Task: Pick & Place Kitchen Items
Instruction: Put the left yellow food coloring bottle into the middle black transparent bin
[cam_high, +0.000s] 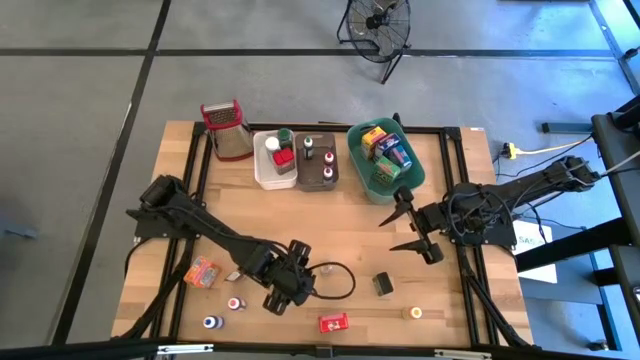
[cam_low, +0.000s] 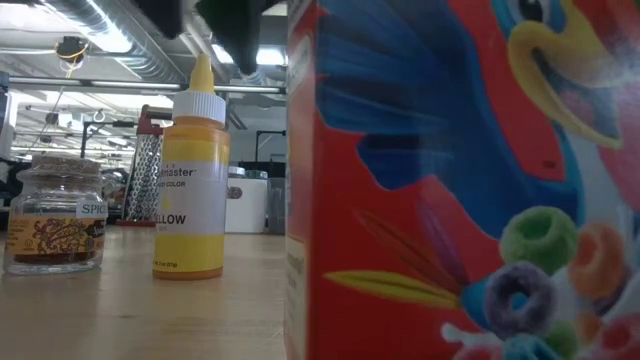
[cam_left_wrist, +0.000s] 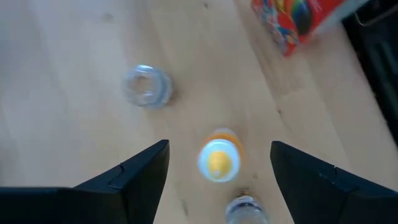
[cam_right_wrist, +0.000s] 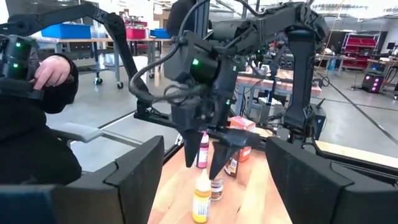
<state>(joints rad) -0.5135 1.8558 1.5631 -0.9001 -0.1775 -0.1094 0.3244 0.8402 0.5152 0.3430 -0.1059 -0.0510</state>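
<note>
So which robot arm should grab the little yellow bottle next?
Probably the left one. The left gripper hangs open right above the yellow bottle, with a finger on each side of it. The right gripper is open too, but it sits across the table, nearer the teal bin.
</note>
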